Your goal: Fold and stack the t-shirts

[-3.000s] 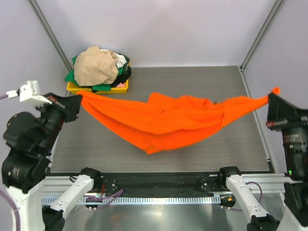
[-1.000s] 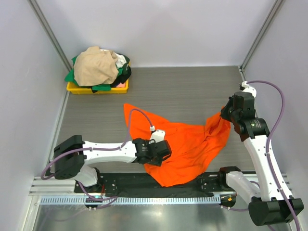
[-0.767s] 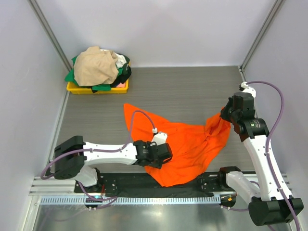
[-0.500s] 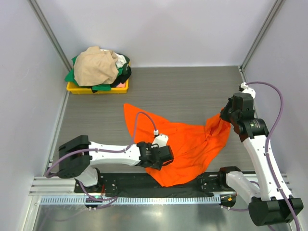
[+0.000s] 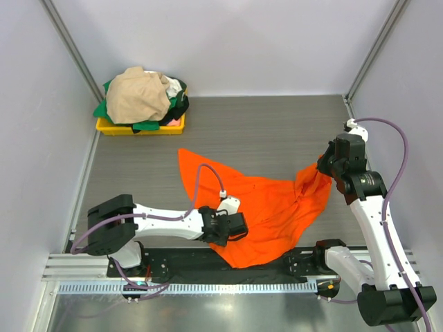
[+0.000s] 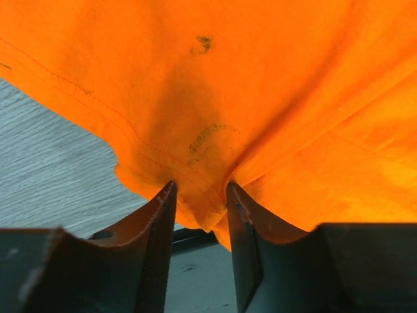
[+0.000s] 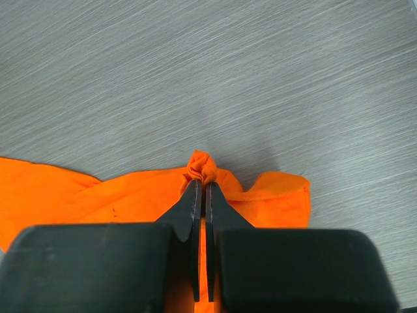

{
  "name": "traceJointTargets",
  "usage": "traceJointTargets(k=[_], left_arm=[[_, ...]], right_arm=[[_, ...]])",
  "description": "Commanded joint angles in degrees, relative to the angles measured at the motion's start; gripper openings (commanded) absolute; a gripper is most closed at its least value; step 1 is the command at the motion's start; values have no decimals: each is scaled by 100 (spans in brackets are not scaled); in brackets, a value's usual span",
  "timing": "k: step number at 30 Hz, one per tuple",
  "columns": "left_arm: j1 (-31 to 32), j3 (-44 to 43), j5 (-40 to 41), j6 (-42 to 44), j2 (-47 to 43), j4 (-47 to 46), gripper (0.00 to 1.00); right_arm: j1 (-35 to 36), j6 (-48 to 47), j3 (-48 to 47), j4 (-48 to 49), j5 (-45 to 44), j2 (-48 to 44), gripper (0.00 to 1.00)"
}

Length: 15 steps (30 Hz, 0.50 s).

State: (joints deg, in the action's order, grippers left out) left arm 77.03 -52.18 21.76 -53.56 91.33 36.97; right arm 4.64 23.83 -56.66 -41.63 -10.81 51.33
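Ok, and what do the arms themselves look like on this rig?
Both the left arm and right arm have white tube-like links with bulky black joint housings. A lilac cable loops loosely along each. The wrist views show dark, flat, tapering fingers on black blocky mounts.

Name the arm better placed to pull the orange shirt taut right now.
Right, probably. The right gripper is shut on a bunched corner of the orange t-shirt, so it could pull at once. The left gripper straddles the near hem with its jaws apart, and whether it has a grip is unclear.
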Motion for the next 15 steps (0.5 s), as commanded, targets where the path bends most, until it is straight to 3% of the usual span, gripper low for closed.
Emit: traceJointTargets(k=[1, 4, 8, 15], left_arm=[[66, 6, -14, -5, -265, -41, 37], [66, 15, -40, 4, -204, -50, 30], [75, 41, -119, -14, -107, -111, 12], [75, 85, 12, -40, -115, -59, 0]], right_arm=[[-16, -90, -29, 190, -53, -97, 1], [-16, -90, -11, 190, -70, -106, 1], [-25, -98, -20, 190, -88, -106, 1], [-16, -98, 6, 181, -106, -141, 1]])
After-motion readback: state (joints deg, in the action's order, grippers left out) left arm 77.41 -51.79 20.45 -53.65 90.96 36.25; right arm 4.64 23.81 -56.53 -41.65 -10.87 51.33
